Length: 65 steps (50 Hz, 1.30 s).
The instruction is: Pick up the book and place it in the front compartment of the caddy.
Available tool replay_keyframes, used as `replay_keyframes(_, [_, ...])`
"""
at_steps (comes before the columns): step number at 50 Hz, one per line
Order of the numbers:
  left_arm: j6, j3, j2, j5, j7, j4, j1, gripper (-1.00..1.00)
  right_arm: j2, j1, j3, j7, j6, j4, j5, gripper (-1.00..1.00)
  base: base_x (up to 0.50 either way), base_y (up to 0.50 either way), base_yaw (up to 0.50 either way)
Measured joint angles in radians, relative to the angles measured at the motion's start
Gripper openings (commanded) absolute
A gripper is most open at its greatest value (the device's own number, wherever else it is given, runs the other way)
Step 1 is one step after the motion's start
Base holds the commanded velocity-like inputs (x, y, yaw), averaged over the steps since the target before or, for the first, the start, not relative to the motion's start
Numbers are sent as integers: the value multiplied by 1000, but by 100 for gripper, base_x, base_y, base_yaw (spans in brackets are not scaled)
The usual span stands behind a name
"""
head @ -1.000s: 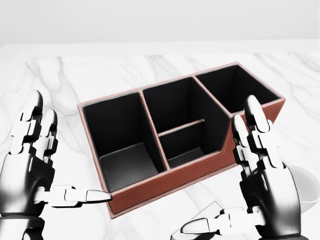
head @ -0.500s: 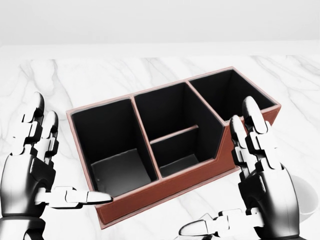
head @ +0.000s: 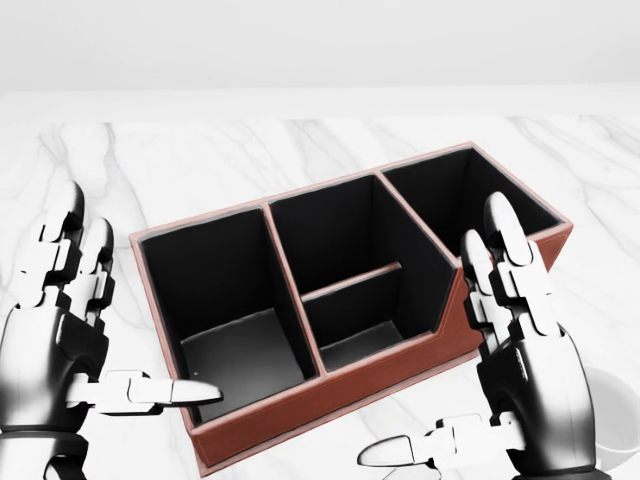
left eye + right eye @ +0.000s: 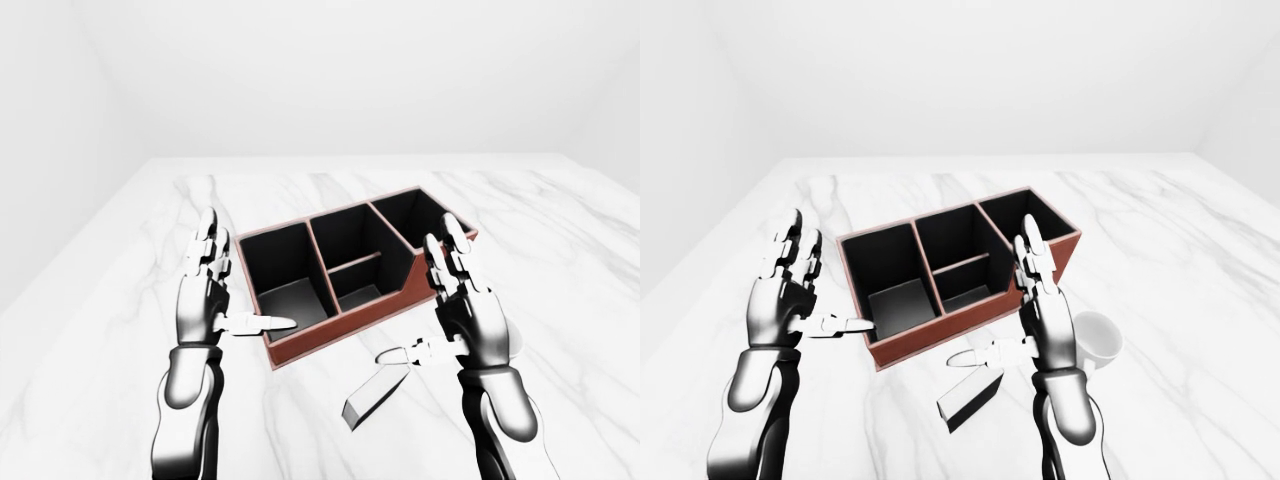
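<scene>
Book (image 4: 372, 397) lies flat on marble table (image 4: 120, 300), nearest camera, just under right hand (image 4: 470, 315). Looks thin, stiff, light, probably slick cover; I'd pinch it by long edges. Both hands' fingers spread, holding nothing, left hand (image 4: 205, 295) by caddy (image 3: 330, 385) corner. Every caddy compartment empty. White mug (image 4: 1095, 338) right of caddy.

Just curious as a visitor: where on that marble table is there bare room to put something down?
Bare marble table spreads above and right of the caddy, and left of the left hand. It is crowded below the caddy, with the book, the right hand and a cup.
</scene>
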Motion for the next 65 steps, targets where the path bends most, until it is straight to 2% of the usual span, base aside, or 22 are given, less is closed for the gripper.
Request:
replay_keyframes(12, [0,5,1,-4,0,-2,-2,100,-4,4,11,-5,0,-23,-26,100,0,0,0])
replay_keyframes(32, [0,5,1,-3,-1,-3,1,100,-19,28,38,6,0,-149,-170,100,0,0,0])
replay_keyframes(65, [0,0,0,1,1,0,0,100,-11,58,9,138,0,-300,-485,100,0,0,0])
